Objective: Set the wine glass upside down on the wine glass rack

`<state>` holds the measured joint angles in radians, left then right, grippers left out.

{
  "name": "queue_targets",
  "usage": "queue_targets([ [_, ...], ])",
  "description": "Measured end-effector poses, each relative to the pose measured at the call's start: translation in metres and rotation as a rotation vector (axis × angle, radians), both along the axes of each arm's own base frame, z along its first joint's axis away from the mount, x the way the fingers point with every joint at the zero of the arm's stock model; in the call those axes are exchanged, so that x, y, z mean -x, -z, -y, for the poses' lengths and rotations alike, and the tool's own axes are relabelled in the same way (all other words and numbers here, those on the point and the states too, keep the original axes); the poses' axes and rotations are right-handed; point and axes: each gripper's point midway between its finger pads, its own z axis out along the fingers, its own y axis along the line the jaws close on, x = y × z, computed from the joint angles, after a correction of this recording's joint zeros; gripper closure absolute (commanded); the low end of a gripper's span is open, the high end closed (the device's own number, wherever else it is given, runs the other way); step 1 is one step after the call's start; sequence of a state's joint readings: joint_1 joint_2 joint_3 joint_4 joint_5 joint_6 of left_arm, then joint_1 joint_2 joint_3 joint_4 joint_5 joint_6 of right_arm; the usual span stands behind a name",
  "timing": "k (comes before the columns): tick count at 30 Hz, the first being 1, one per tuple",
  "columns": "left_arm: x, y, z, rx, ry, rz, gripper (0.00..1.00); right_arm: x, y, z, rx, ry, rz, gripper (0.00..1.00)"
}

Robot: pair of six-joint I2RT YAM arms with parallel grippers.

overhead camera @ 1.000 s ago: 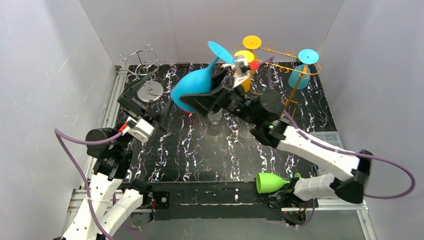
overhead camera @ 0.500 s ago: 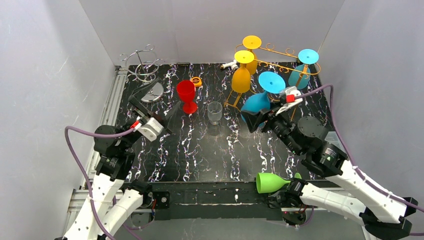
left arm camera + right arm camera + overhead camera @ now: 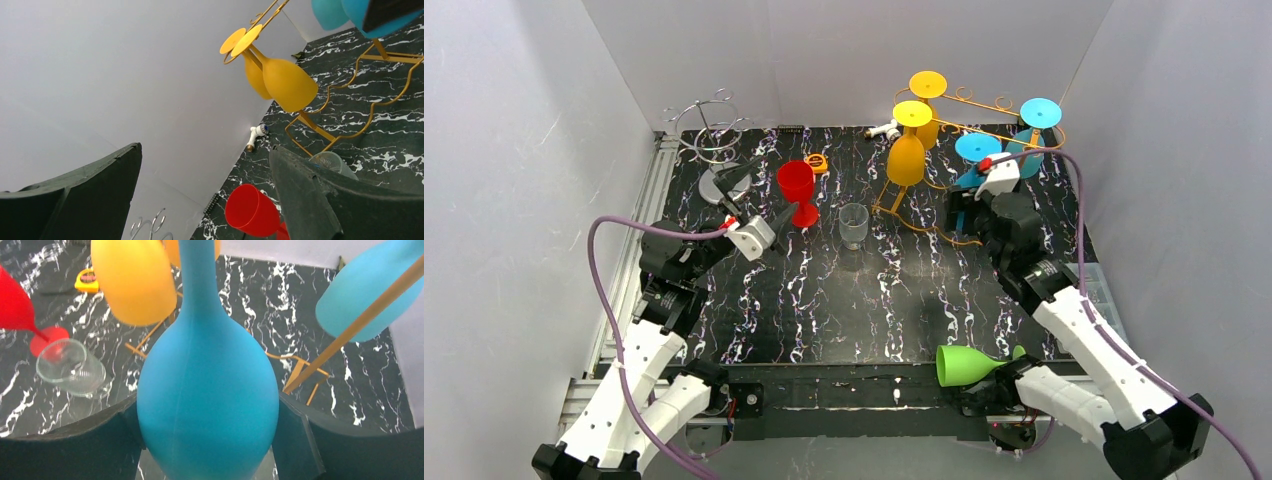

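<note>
Right wrist view had the right claw (image 3: 207, 450) clamped round the bowl of the blue wine glass (image 3: 207, 405), held upside down just beside the gold rack (image 3: 350, 330). Left claw (image 3: 205, 150) gaped wide, empty. Risk was the foot going in crooked and dropping, or bumping the hung yellow glass (image 3: 132, 280).

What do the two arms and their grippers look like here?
The left arm and right arm have white link shells and black joints. Each wrist carries a white block with a red mark, and a purple cable loops off it. The left gripper and right gripper have broad, dark, matte fingers.
</note>
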<state>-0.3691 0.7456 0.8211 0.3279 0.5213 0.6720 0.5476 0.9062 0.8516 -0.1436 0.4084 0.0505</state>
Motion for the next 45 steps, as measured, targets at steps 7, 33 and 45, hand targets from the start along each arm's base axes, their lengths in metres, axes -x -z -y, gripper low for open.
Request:
queue_targets([
  [7,0.001,0.007,0.001,-0.029,0.006,0.016,0.02,-0.025,-0.008,-0.003,-0.089,-0.062,0.032,0.34],
  [33,0.003,0.017,-0.001,-0.080,-0.006,0.060,0.02,-0.068,0.014,-0.041,-0.176,-0.190,-0.019,0.35],
  [45,0.006,0.015,-0.003,-0.083,-0.010,0.077,0.02,-0.085,0.015,-0.049,-0.212,-0.209,-0.029,0.35],
])
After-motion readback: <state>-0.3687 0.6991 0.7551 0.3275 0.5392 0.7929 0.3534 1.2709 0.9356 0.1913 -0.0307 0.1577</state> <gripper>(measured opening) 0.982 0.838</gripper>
